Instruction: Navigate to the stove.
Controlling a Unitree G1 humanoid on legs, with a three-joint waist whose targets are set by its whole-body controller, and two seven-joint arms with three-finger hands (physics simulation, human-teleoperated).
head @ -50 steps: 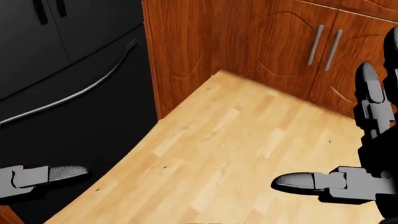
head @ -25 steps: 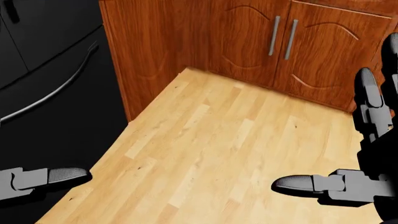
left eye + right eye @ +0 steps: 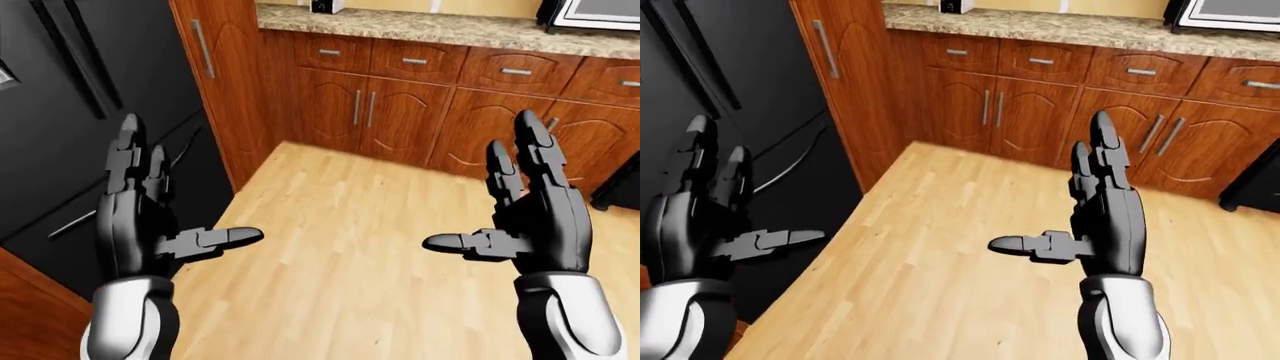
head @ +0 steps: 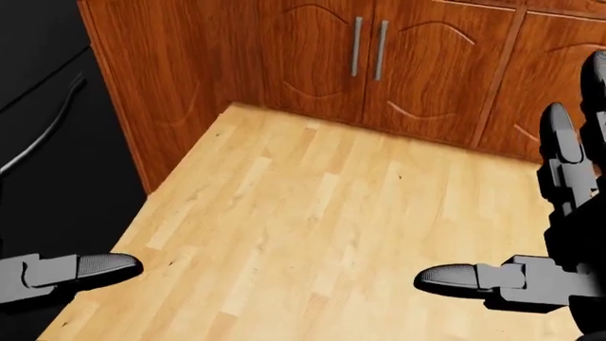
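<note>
Stove not yet in view; we face cabinets (image 3: 400, 112) at top, both hands (image 3: 150, 217) spread empty, and must turn onward.

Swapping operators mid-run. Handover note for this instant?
Left hand: open, empty, raised.
Right hand: open, empty, raised.
Stove: not clearly in view. A black shape at the right edge of the right-eye view can't be identified.
Surroundings: black fridge on the left, wood cabinets under a counter ahead, microwave top right.
Done: nothing confirmed.
Left: find the stove and walk to it.
</note>
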